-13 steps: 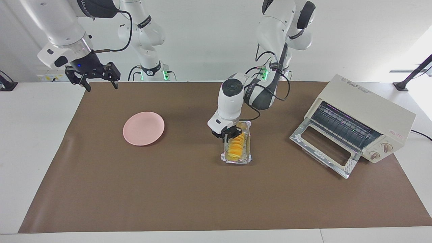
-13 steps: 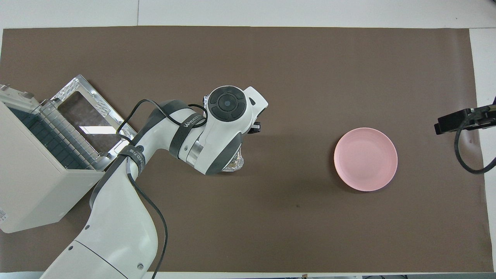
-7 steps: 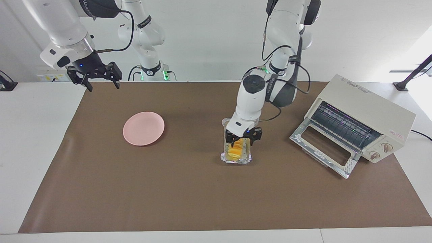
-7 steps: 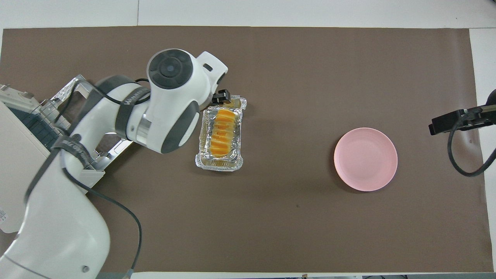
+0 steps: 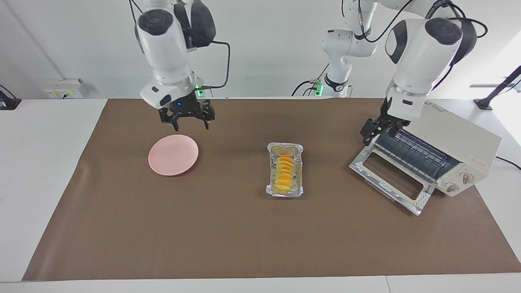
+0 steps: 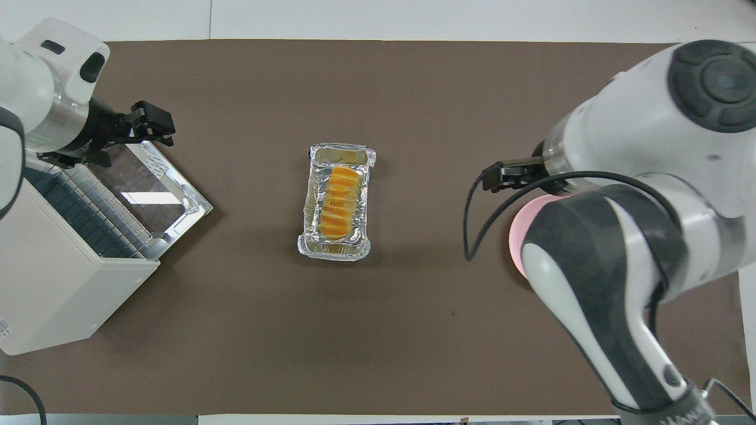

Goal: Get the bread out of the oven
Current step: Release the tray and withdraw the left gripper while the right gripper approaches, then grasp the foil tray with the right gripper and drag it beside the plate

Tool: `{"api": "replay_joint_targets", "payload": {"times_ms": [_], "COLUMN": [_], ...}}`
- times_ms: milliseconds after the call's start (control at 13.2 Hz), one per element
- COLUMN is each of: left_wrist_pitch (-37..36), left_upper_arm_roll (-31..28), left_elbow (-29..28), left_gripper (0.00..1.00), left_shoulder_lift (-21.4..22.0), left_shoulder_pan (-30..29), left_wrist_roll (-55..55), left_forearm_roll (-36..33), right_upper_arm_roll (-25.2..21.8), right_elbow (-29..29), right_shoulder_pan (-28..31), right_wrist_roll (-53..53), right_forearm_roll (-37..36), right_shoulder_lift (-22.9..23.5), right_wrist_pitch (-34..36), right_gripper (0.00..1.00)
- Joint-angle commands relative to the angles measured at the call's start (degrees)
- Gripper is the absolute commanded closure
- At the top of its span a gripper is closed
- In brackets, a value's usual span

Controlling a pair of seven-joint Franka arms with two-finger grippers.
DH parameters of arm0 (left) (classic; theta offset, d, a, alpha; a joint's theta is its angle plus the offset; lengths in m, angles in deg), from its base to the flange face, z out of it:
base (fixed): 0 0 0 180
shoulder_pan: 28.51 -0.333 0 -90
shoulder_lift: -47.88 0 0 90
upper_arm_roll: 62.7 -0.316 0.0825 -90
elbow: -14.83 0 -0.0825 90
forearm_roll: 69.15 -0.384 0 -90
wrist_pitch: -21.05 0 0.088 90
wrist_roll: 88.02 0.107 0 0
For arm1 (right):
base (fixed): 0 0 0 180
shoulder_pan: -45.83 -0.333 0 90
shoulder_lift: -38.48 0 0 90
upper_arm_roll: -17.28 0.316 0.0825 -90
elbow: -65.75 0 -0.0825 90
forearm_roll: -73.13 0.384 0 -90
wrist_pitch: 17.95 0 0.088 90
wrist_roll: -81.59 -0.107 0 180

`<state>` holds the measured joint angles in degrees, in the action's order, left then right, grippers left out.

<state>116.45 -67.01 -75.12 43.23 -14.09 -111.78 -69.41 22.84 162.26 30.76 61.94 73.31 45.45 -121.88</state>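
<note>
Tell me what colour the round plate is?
The plate is pink, best seen in the facing view.

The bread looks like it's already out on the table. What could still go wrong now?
The left gripper hangs by the cream-white toaster oven, over its dropped glass door; a careless move might knock the door. The right gripper, jaws open, hangs by the pink round plate; reaching for the golden sliced bread, it could drag the crinkled foil tray.
</note>
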Motion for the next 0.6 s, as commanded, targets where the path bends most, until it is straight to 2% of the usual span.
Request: {"api": "replay_joint_targets", "payload": {"times_ms": [0, 151, 378, 529], "left_wrist_pitch": [-8.3, -11.6, -14.1, -13.8], "left_upper_arm_roll": [0.7, 0.5, 0.8, 3.5], "left_elbow": [-1.8, -2.0, -2.4, -3.7], "left_gripper": [0.0, 0.0, 0.0, 0.0], "left_shoulder_lift": [4.2, 6.2, 7.5, 9.0], "left_shoulder_pan": [-3.2, -4.6, -7.1, -13.8], "left_wrist_roll": [6.2, 9.9, 10.1, 11.7], "left_forearm_roll": [0.4, 0.4, 0.4, 1.1], "right_upper_arm_roll": [-0.2, -0.5, -0.5, -0.5], "right_elbow": [-1.4, -4.0, -13.6, -16.6], "right_shoulder_pan": [-4.1, -7.5, -11.7, -12.8], "right_wrist_roll": [-7.2, -12.1, -20.8, -22.5], "right_forearm_roll": [-0.8, -1.0, -4.6, -4.7], "right_shoulder_lift": [6.8, 11.6, 22.2, 26.1], "right_wrist_pitch": [-5.7, -6.2, -6.2, -8.6], "right_gripper": [0.0, 0.0, 0.0, 0.0]}}
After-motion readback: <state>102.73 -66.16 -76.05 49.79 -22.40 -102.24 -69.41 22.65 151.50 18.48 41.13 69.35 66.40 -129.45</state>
